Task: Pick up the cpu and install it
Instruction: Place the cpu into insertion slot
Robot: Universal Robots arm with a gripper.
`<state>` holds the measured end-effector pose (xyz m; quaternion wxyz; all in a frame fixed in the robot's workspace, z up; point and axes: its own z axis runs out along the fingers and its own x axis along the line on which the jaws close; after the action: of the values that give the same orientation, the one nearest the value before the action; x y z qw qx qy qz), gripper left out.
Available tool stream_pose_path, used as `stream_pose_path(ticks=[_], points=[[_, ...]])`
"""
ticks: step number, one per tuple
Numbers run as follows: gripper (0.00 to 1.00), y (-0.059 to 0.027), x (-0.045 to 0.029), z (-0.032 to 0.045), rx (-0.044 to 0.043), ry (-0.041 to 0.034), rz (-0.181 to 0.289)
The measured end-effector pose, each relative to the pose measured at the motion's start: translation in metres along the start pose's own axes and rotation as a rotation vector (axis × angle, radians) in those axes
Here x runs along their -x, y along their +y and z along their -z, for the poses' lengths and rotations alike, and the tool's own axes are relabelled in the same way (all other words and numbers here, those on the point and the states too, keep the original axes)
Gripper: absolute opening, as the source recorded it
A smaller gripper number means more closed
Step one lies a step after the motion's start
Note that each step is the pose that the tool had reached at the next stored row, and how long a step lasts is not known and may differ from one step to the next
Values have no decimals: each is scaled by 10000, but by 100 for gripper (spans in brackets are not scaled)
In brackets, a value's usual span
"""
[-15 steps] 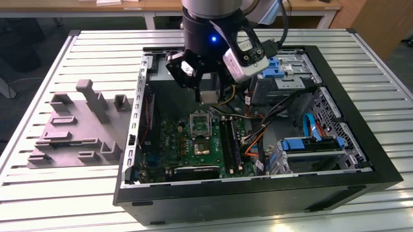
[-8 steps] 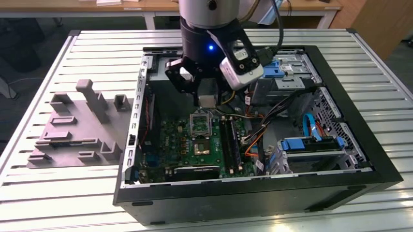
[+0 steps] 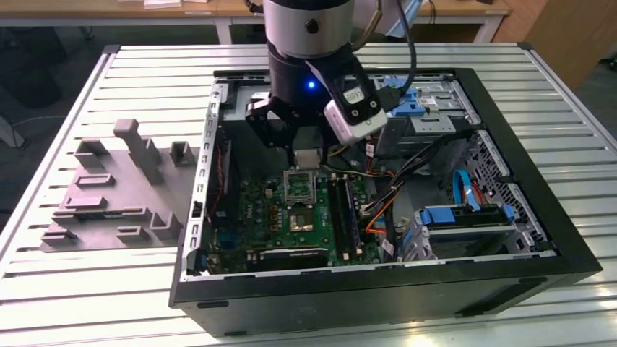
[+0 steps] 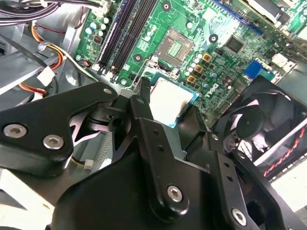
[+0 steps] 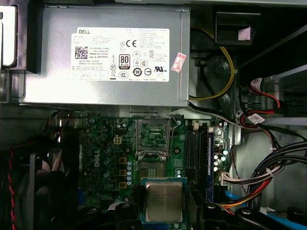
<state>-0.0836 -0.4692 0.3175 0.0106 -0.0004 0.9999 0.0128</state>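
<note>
My gripper (image 5: 164,207) is shut on the cpu (image 5: 164,201), a thin square chip with a silvery top and pale rim, one black finger (image 5: 135,203) on each side. The cpu (image 4: 169,97) hangs flat above the green motherboard (image 4: 225,28) inside the open computer case. The open socket (image 5: 152,135), a rectangular metal frame, lies on the board a short way from the chip. In the exterior view the gripper (image 3: 303,156) hovers over the far end of the socket (image 3: 300,186). The socket (image 4: 175,48) holds no chip.
A grey moulded tray (image 3: 115,195) lies on the slatted table at the exterior view's left. Inside the case are a power supply (image 5: 105,52), memory slots (image 5: 201,153), a black fan (image 4: 259,120), bundled cables (image 5: 259,172) and a drive cage (image 3: 463,217).
</note>
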Motion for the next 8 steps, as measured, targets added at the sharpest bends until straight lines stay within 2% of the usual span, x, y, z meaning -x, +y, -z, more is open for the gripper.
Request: stream_pose_path(ticks=[8], points=[[47,-4,-20,-145,-1,3,0]])
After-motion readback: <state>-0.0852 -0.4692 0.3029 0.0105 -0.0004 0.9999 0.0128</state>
